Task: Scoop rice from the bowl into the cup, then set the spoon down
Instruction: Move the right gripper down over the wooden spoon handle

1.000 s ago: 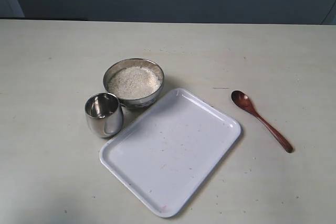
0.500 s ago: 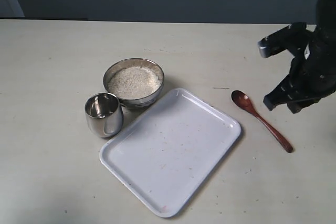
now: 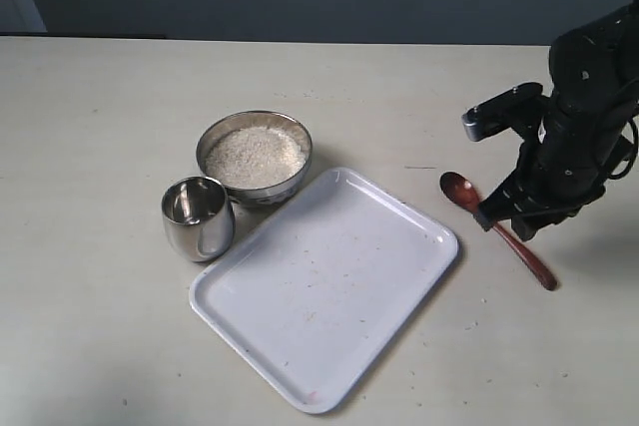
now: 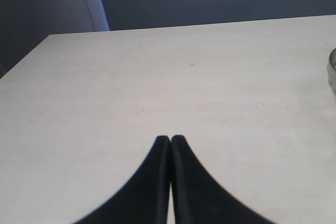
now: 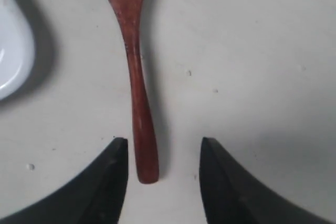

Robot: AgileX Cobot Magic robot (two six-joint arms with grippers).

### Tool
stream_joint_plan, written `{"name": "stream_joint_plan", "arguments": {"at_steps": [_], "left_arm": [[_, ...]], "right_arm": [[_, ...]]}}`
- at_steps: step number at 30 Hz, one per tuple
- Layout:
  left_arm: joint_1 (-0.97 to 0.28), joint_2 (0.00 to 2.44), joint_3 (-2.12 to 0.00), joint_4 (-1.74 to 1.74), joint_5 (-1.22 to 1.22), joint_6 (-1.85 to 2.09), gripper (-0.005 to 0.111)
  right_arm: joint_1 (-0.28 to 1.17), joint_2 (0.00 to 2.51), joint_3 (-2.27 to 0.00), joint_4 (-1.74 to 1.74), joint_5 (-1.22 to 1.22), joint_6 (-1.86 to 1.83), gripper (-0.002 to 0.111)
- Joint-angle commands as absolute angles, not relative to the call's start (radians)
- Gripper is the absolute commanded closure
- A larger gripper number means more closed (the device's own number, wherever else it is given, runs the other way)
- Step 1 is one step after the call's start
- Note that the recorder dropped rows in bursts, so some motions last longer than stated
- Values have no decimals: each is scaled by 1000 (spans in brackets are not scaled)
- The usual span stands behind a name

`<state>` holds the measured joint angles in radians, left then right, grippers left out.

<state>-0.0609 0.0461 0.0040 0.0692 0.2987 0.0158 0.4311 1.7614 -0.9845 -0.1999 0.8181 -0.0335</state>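
**Right hand** (image 5: pixel 163 145): open, empty. Its jaws stand on either side of the tail of the spoon (image 5: pixel 137 93) without touching it, and the handle lies nearer one finger than the other.

**Spoon:** it lies flat on the worktop (image 3: pixel 100 97), head toward 10 o'clock and tail toward 4 o'clock in the exterior view. Judged light and stiff. The glossy finish suggests a slippery grip, and the slim handle may roll or pivot under the jaws. Recommended hold: across the handle a little up from the tail, centred between the fingers. Lying flat, it leaves little clearance, so the fingertips must come almost down to the surface.

**Tray** (image 3: pixel 324 286): white, bare, at 9 o'clock of the spoon and just beside its head. It lies between the spoon and both vessels, so any carry passes over it.

**Cup** (image 3: pixel 198 218): steel, upright, at the tray's 10 o'clock corner. It looks easily tipped by a knock.

**Bowl** (image 3: pixel 265 192): at 1 o'clock of the cup, close beside it, and holding rice (image 3: pixel 255 155) that is loose and likely to spill.

**Left hand** (image 4: pixel 170 142): closed on nothing, over bare worktop.
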Motion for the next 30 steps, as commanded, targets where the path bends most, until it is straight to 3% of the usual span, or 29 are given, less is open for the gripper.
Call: {"name": "stream_joint_plan", "arguments": {"at_steps": [1, 6, 23, 26, 30], "left_arm": [[-63, 47, 0, 70, 287, 9, 106], [-63, 47, 0, 70, 287, 9, 106], [-63, 47, 0, 70, 287, 9, 106], [-63, 47, 0, 70, 287, 9, 106], [-63, 47, 0, 70, 287, 9, 106]], "right_arm": [[431, 1784, -947, -201, 754, -56, 68], [431, 1819, -920, -203, 715, -56, 61], [431, 1901, -920, -205, 692, -56, 61], [431, 1902, -920, -205, 692, -56, 68], [431, 1902, -920, -205, 695, -56, 91]]}}
